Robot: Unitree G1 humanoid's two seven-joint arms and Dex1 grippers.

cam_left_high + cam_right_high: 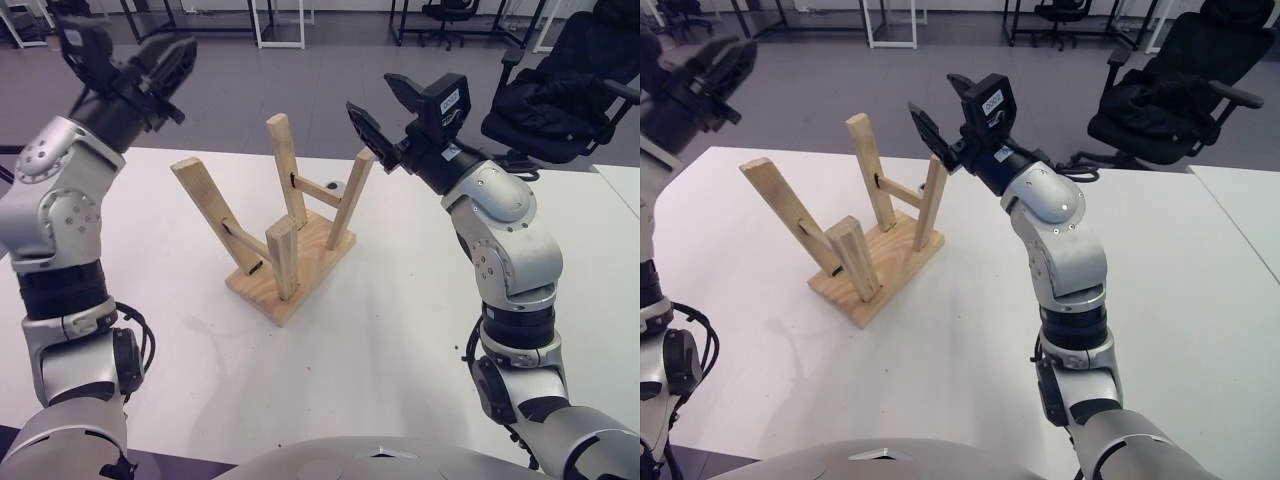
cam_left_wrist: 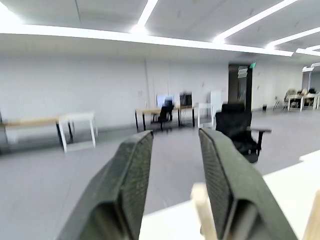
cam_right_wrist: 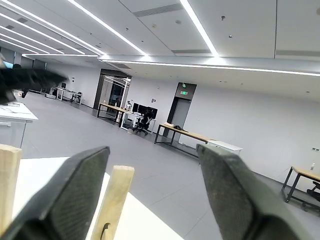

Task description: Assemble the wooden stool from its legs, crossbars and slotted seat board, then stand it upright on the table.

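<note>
The wooden stool point(image 1: 285, 235) lies upside down in the middle of the white table point(image 1: 400, 330). Its seat board point(image 1: 300, 285) rests flat on the table and its legs point(image 1: 215, 212) point up, joined by a crossbar point(image 1: 318, 190). My left gripper point(image 1: 178, 75) is raised above and to the left of the stool, open and holding nothing; the left wrist view looks out between its fingers point(image 2: 125, 185). My right gripper point(image 1: 932, 95) hangs open just right of the far right leg's top point(image 3: 114, 200), apart from it.
A black office chair point(image 1: 560, 90) stands behind the table at the right, and a second white table point(image 1: 625, 185) starts at the far right. Desk frames point(image 1: 280, 25) stand on the grey floor behind. Bare tabletop lies in front of the stool.
</note>
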